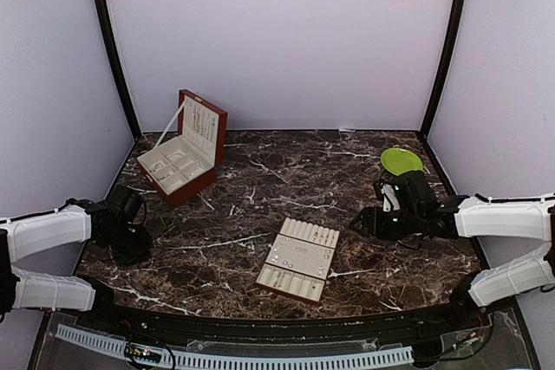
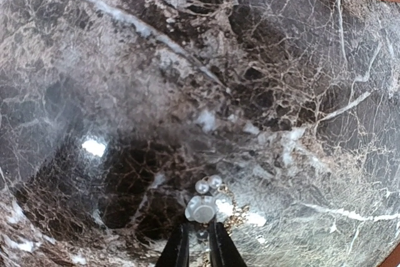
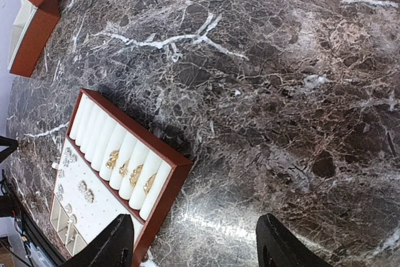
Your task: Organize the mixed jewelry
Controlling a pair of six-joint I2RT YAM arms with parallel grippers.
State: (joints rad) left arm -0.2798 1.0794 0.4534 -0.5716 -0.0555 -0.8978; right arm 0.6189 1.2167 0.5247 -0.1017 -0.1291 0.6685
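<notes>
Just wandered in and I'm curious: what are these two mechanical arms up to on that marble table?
It's a sorting job. The left arm's fingers are nearly closed right at a tiny pearly piece over the marble table; whether they grip it is unclear. The right arm's fingers hover open and empty near the slotted tray, which already holds a few gold pieces. An open wooden box sits at the back left.

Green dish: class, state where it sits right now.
Top view: the green dish sits in the table's far right corner, just beyond the right gripper.
</notes>
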